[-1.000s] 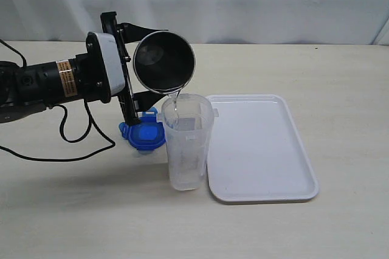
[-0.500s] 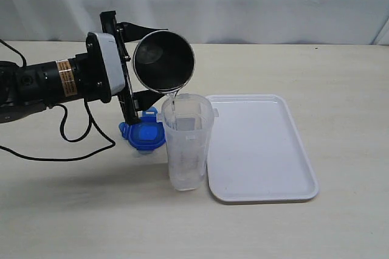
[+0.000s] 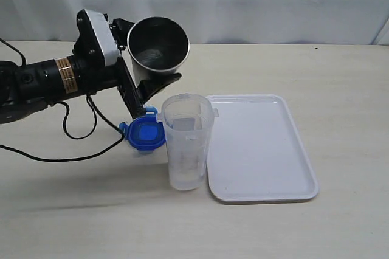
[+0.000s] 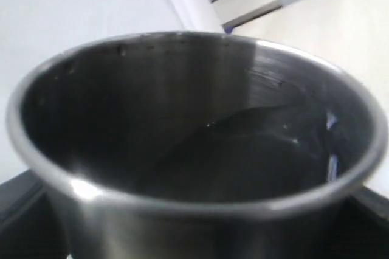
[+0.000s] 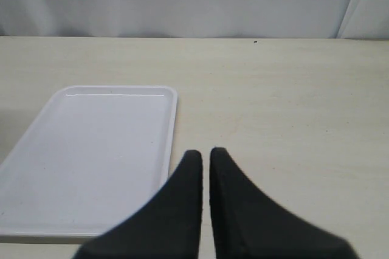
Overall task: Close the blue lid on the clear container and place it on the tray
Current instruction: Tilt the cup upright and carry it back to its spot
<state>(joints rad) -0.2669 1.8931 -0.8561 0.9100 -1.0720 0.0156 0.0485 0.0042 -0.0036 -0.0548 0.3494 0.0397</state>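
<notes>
Pale surface [image 3: 316,64], and the left gripper [image 3: 146,55], clamped on the steel cup [image 3: 159,46], has swung it partway back, still tilted, stream gone: pouring looks finished, so the blue lid [image 3: 144,134], lying beside the clear container [image 3: 187,143] mid-surface, tray [image 3: 261,149] alongside, is next.

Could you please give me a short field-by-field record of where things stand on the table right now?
left tool: shut on steel cup, held tilted above the table
right tool: shut, holding nothing, near the tray's edge
clear container: upright on the table, uncovered, beside the tray
blue lid: flat on the table, on the container's left in the exterior view
tray: white, nothing on it
lid fitted: no
</notes>
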